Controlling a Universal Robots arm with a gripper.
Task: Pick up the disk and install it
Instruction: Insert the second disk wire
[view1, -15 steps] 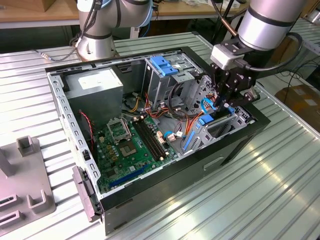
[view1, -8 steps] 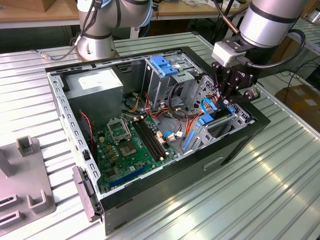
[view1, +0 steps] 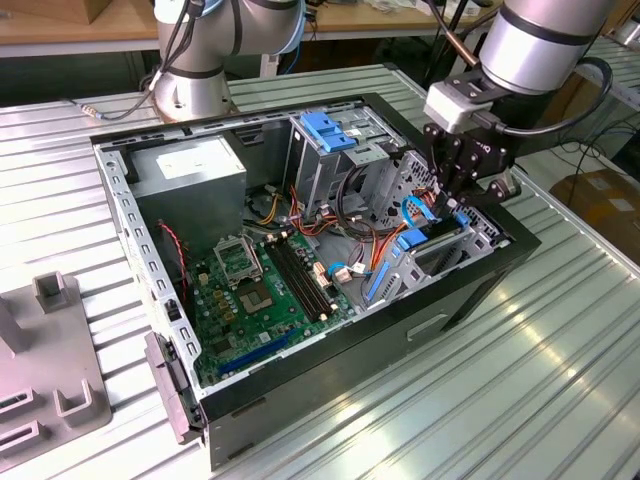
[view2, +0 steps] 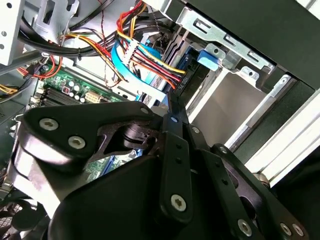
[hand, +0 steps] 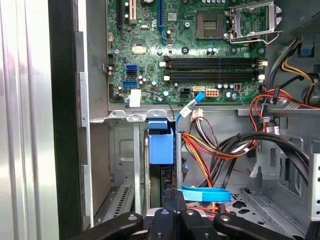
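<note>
The disk (hand: 160, 141) stands on edge in the drive cage (hand: 121, 150) at the front of the open computer case (view1: 470, 290). Its bright blue bracket faces the camera in the first wrist view and its dark body runs down behind it. In the exterior view the disk (view1: 412, 240) shows as a black body with blue bracket pieces at its ends inside the cage. My gripper (view1: 449, 205) hangs straight over it. The thin fingers (hand: 177, 165) lie pressed together right beside the blue bracket, and I cannot tell if they touch it. In the second wrist view the gripper (view2: 171, 102) points into the cage among cables.
Bundles of coloured power cables (hand: 210, 147) and a blue data cable (hand: 205, 193) crowd the space beside the cage. The motherboard (view1: 265, 290) fills the case floor, with a grey power supply (view1: 190, 175) at the back. A light-blue latch block (view1: 325, 130) tops the upper bay. A grey fixture (view1: 50, 360) stands on the exterior view's left.
</note>
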